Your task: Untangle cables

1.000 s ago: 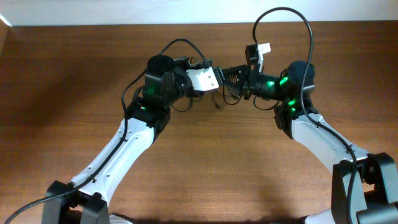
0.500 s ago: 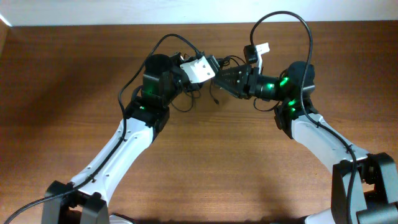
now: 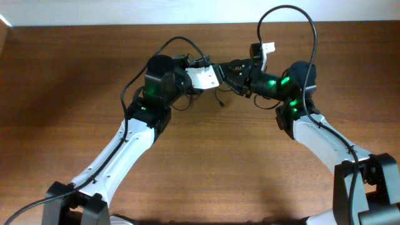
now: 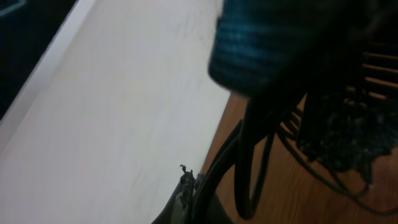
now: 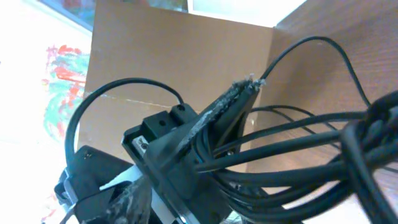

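Cables (image 5: 292,149) bunched between two grippers, over table (image 3: 206,169) near middle of far edge. Long axis of bundle runs left-right, from left gripper (image 3: 212,75) across to right gripper (image 3: 229,70). Few thin loops sag off bundle, one short end pointing toward near edge. Left gripper jaws closed tight, strands draped around its fingers in right wrist view. Right gripper nearly tip-to-tip with left, cables at its jaws; gap there hidden, cannot tell if gripping

Cables (image 5: 292,134) black; table (image 3: 219,162) brown wood-grain; arm links (image 3: 119,150) white.
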{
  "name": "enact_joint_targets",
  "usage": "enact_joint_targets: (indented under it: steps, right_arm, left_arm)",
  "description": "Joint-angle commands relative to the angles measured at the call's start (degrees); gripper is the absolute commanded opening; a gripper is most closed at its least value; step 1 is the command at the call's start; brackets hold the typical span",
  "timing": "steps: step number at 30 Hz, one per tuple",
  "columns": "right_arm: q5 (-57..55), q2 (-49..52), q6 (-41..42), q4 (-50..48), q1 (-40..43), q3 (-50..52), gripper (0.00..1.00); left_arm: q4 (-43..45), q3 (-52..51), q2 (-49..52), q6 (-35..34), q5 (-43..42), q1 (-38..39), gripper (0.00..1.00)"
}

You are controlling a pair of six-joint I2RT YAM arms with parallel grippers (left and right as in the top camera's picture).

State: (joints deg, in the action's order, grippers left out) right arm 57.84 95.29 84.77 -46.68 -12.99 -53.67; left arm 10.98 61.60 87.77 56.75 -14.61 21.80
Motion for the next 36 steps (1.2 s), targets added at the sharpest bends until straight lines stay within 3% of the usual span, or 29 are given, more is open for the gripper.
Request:
enact_joint_targets:
  steps: [1, 7, 13, 14, 15, 20, 23, 29, 36]
  right_arm:
    - [-1.2, -1.3, 1.6, -0.2, 0.2, -0.6, 0.4]
    - [-1.6, -1.3, 3.0, -0.2, 0.3, -0.6, 0.4]
    - [-1.5, -1.3, 3.2, -0.2, 0.2, -0.6, 0.32]
    - [-1.5, -1.3, 3.3, -0.2, 0.2, -0.6, 0.33]
    - [-1.6, -1.3, 4.7, -0.2, 0.3, -0.6, 0.42]
    - [-2.1, -1.3, 7.5, -0.2, 0.7, -0.6, 0.54]
    - [-2.6, -1.3, 9.0, -0.2, 1.0, -0.6, 0.54]
    - [-1.3, -1.3, 9.2, -0.2, 0.9, -0.6, 0.54]
    - [-1.1, -1.3, 8.5, -0.2, -2.7, -0.6, 0.68]
  left_arm:
    - [2.3, 0.0, 0.5, 1.9, -1.1, 0.2, 0.0]
    - [3.5, 0.1, 0.5, 1.9, -5.2, 0.2, 0.0]
    - [3.6, 0.1, 0.5, 1.9, -5.6, 0.2, 0.0]
    - [3.6, 0.1, 0.5, 2.1, -5.6, 0.2, 0.0]
    - [3.5, 0.1, 0.5, 4.2, -5.6, 0.2, 0.0]
    - [1.9, 0.0, 0.5, 12.4, -3.6, 0.2, 0.0]
    - [-0.3, 0.1, 0.5, 12.6, -3.5, 0.2, 0.0]
    - [-0.3, 0.0, 0.5, 21.6, -1.6, 0.2, 0.0]
    - [1.0, 0.1, 0.5, 21.6, -1.5, 0.2, 0.0]
